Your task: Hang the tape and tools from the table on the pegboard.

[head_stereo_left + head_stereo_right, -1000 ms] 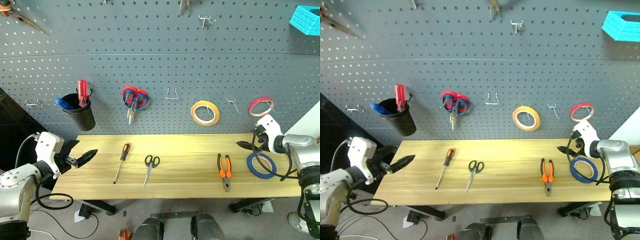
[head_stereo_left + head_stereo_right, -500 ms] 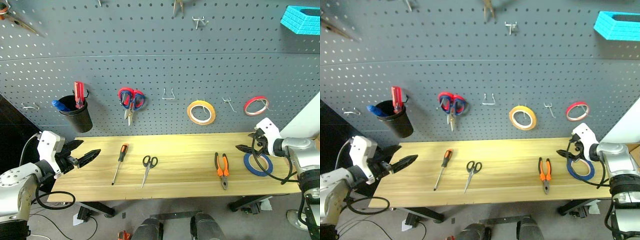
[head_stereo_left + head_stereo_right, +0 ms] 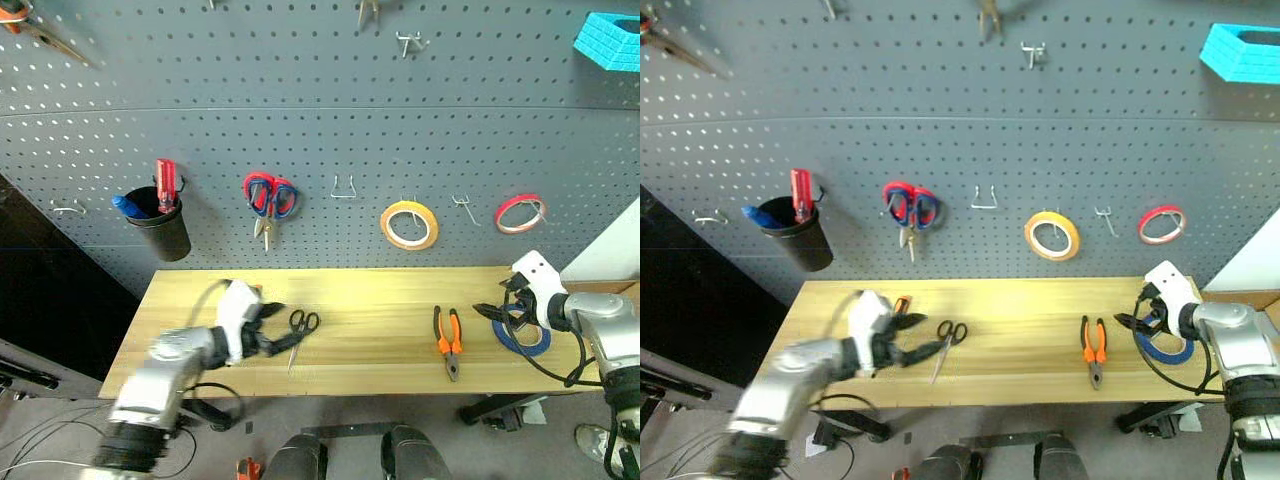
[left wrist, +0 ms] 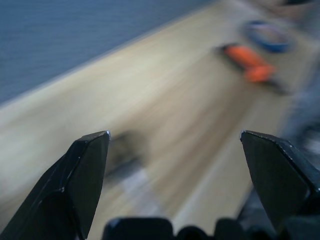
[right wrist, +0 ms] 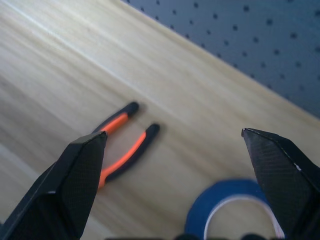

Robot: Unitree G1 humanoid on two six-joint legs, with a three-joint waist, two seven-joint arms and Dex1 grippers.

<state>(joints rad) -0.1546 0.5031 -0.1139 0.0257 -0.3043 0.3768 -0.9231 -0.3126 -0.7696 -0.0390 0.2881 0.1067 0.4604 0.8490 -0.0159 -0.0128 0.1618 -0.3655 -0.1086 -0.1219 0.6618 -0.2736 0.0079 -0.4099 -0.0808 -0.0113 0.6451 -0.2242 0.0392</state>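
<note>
Right claw (image 3: 492, 311) spread wide, empty, above blue tape (image 3: 522, 334) lying flat at counter (image 3: 380, 290) right end, at claw's 4 o'clock. Left claw (image 3: 272, 330) agape over screwdriver (image 3: 902, 303), scissors (image 3: 298, 334) at its 3 o'clock.

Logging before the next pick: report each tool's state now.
Left tool: open, holding nothing, over the table.
Right tool: open, holding nothing, above the blue tape.

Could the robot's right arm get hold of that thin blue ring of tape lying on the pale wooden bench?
Probably yes. The right gripper hangs just beside the thin blue ring of tape with its jaws wide open, and nothing lies between them; the orange-and-black pliers lie apart, further along the bench.
</note>
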